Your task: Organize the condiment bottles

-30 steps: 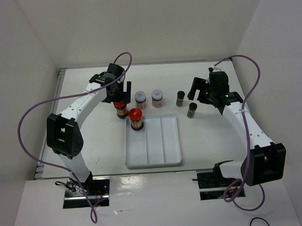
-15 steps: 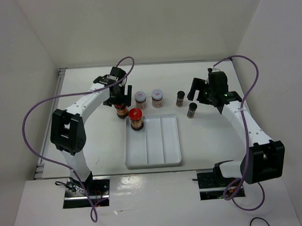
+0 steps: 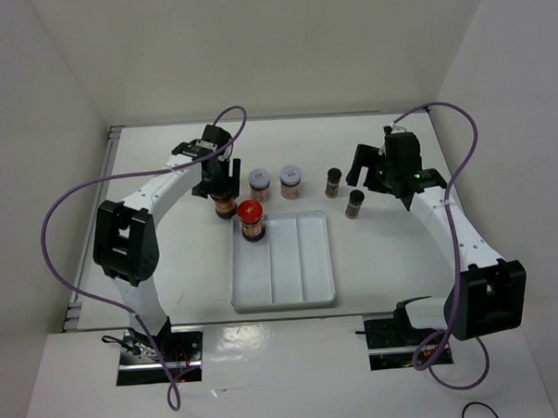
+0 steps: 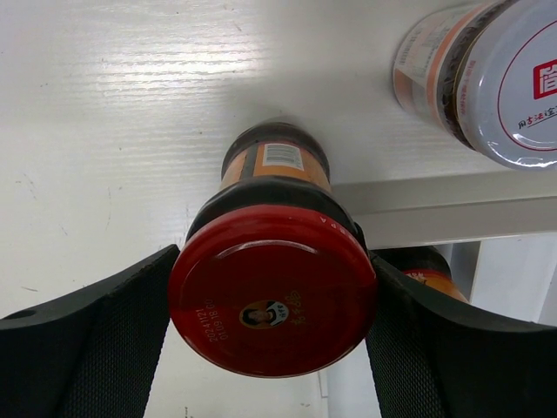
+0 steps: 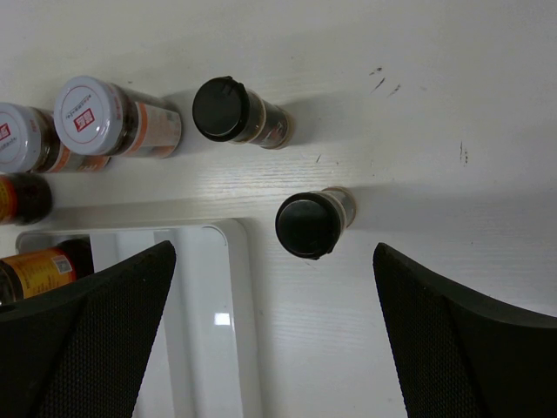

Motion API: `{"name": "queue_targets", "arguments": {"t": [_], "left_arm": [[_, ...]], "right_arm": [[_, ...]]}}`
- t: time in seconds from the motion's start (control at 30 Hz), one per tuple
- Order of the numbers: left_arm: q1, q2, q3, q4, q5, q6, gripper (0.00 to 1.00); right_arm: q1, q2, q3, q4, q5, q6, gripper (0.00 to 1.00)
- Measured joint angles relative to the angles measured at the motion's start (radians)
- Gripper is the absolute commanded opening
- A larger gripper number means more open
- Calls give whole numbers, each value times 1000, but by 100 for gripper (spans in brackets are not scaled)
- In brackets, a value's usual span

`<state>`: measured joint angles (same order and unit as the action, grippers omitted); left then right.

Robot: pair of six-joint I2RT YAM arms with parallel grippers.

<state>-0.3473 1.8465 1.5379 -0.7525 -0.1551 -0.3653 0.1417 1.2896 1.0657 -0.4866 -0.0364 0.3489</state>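
My left gripper (image 3: pixel 224 182) is shut on a red-lidded jar (image 4: pixel 271 300), its fingers (image 4: pixel 113 348) pressing both sides of the lid. The jar (image 3: pixel 225 207) stands on the table just left of the white tray's (image 3: pixel 283 264) far corner. The second red-lidded jar (image 3: pixel 251 219) stands in the tray's left compartment. Two white-lidded jars (image 3: pixel 259 182) (image 3: pixel 291 179) stand behind the tray. Two dark black-capped jars (image 3: pixel 334 181) (image 3: pixel 355 203) stand to the right. My right gripper (image 3: pixel 362 168) is open and empty, above the nearer dark jar (image 5: pixel 309 225).
The tray's rim (image 4: pixel 452 209) runs close beside the held jar. One white-lidded jar (image 4: pixel 513 78) stands close to its far right. White walls enclose the table on three sides. Purple cables loop above both arms.
My left gripper moved a little forward and down over the red-lidded jar, so its lid is now hidden from above. The right arm has not moved.
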Motion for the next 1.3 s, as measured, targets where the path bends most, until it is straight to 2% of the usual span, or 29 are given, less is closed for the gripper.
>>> {"name": "queue_targets", "arguments": {"t": [0.1,0.17,0.3,0.5,0.73,0.77,0.83,0.97,1.3], "left_arm": [[0,2,0,7,4,2,93],[0,5,0,11,5,2,94],[0,16,0,18,5,3,94],[0,23,0,21,5,4,88],[0,29,2,23,9,7,72],[0,31,4,24,10,15,64],[0,32,5,25,12,24,55],[1,33,5,25,11,23,43],[16,11,5,-23,-9,23,40]], "right_arm": [[0,0,0,0,0,0,99],[0,0,0,0,0,0,99],[0,0,0,0,0,-2,99],[0,11,0,-1,0,-2,99],[0,11,0,0,0,-3,99],[0,11,0,-1,0,-3,99],[0,11,0,-1,0,-3,99],[0,11,0,-1,0,-3,99],[0,11,0,0,0,-3,99]]}}
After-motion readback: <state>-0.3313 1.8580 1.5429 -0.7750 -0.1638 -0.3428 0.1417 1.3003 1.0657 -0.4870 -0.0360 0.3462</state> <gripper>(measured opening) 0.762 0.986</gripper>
